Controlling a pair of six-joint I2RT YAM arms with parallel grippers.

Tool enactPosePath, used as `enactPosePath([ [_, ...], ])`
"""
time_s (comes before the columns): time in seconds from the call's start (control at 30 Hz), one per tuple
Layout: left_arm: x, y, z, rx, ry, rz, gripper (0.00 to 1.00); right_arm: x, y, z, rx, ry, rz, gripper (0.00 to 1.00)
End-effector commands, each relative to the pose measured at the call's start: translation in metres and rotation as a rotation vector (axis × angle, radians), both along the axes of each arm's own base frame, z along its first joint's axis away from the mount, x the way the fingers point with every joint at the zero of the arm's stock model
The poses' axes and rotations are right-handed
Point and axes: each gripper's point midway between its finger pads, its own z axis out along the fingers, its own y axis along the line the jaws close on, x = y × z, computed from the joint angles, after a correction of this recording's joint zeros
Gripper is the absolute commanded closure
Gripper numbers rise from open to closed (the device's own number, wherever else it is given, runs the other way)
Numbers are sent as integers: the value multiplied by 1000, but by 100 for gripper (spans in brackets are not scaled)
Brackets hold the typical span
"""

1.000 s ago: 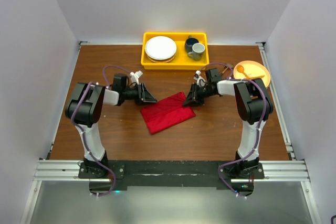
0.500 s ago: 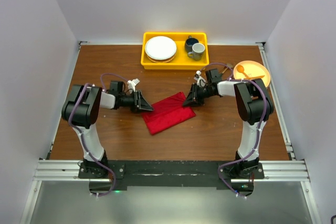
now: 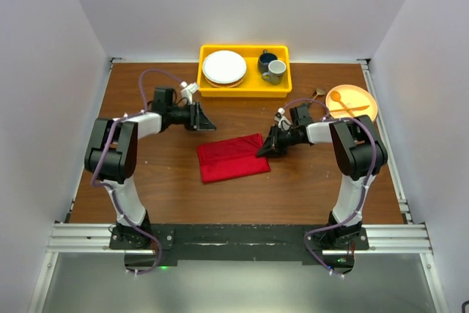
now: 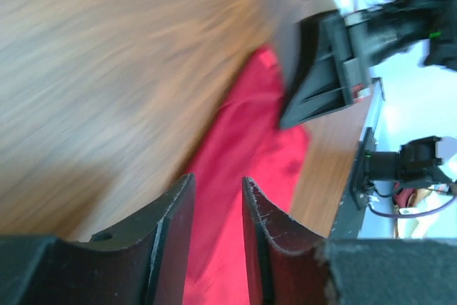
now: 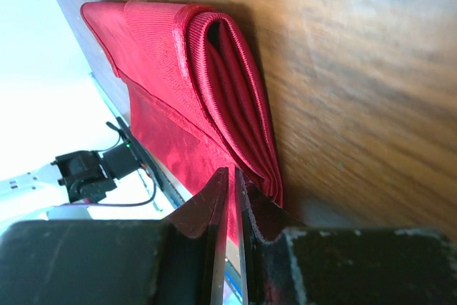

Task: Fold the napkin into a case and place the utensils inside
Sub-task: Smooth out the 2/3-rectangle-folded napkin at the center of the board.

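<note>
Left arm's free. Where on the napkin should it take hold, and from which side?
Probably its far-left corner, approached from the left with jaws low to the table. The napkin lies flat and folded, the right gripper pinches its right edge, and the open left gripper sits just beyond that corner.

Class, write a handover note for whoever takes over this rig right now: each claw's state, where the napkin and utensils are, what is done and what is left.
Left claw: open, empty, clear of the napkin, off its far-left corner.
Right claw: looks pinched shut on the napkin's right edge.
Napkin: folded in layers into a flat rectangle, mid-table.
Utensils: on the orange plate at the far right, one on the table just left of it; none in the cloth.
Done: several folds are made.
Left: finish the fold, then slip the utensils inside.
</note>
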Motion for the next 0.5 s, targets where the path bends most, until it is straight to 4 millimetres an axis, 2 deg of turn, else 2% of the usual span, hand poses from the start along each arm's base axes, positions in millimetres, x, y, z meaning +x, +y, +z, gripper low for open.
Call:
enactPosePath([
  [0.0,-13,-65,30,-50,-58,-88,66,-8,-6,-14,-79,25,-57,86],
  [0.1,-34,-85,9,-37,-19,-140,69,-9,-8,-13,-87,21,-68,86],
  [0.17,-45,-85,-15,0,45,-157,71,-11,-7,-14,-81,27,-67,86],
  [0.23,-48,-83,-30,36,60,-170,73,-10,-6,-12,-73,30,-63,86],
  [0.27,-54,-79,-45,70,107,-176,75,-9,-5,-10,-69,22,-55,85],
  [0.33,-52,-74,-57,117,81,-193,76,-10,-5,-2,-63,14,-36,85],
  [0.37,-61,-69,-70,151,133,-209,77,-10,-5,1,-61,9,-30,84],
  [0.43,-65,-63,-82,195,142,-240,79,-11,-4,10,-52,0,-16,83],
  [0.47,-68,-60,-94,224,164,-250,81,-13,-4,13,-46,6,-10,81],
])
